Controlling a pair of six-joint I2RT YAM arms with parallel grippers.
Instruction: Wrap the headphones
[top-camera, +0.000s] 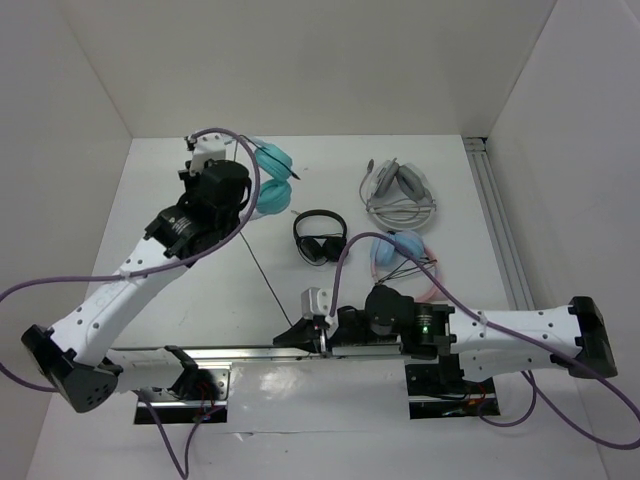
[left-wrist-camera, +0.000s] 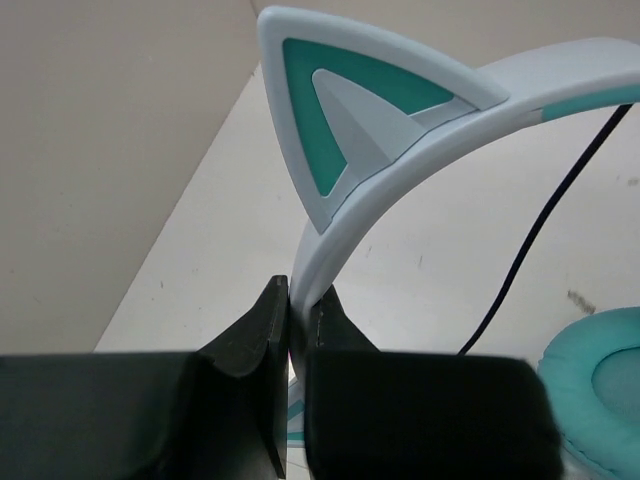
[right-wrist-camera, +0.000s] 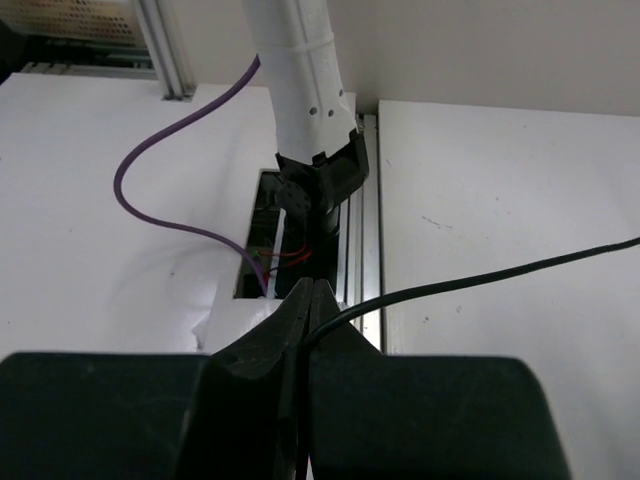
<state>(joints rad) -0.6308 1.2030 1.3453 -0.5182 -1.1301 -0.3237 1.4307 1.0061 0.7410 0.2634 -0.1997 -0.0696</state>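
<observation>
Holding: left gripper (left-wrist-camera: 289, 300) clamped on headphones (left-wrist-camera: 345, 235) at the white headband, at the table's (top-camera: 480, 250) far-left corner, holding them up in the air.
Tensioning: right gripper (right-wrist-camera: 305, 300) pinched shut on cable (right-wrist-camera: 480, 275), stretched toward the near edge, likely for winding.

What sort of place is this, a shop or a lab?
Probably a robotics lab bench: two robot arms bolted at the edge of a white table, plain white panels boxing it in, teal headphones and other pairs as practice pieces.
</observation>
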